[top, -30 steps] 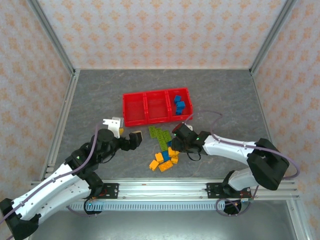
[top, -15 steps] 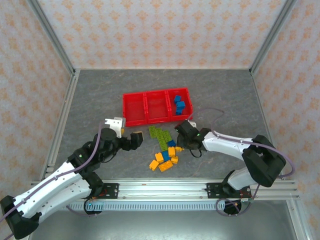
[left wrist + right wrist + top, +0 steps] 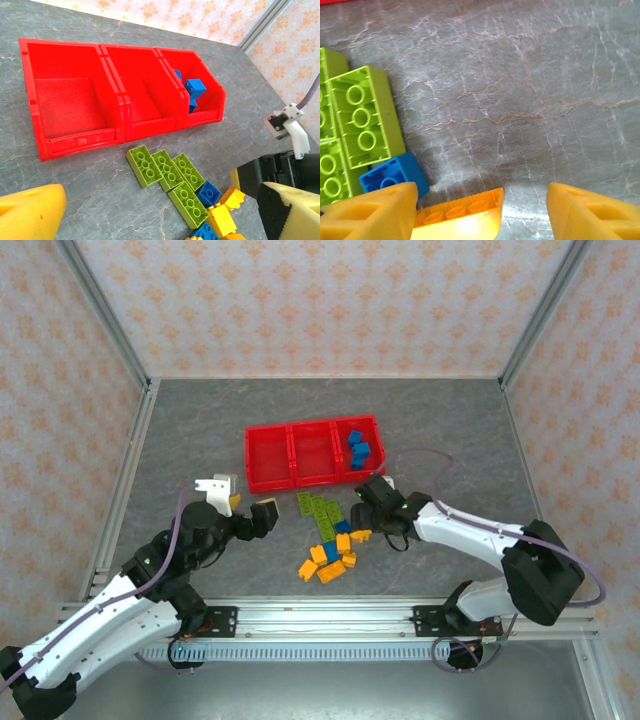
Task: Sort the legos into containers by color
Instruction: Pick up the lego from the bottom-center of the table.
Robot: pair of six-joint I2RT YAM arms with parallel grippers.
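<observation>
Orange brick (image 3: 460, 212) lies between the parted fingers of my right pincer (image 3: 479, 194), in the pile by the tabletop's near edge; closing off-centre could flick it away or catch the blue brick (image 3: 395, 175).

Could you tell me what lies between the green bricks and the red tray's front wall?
Nothing does: in the left wrist view a bare strip of grey table separates the green bricks from the red tray.
</observation>
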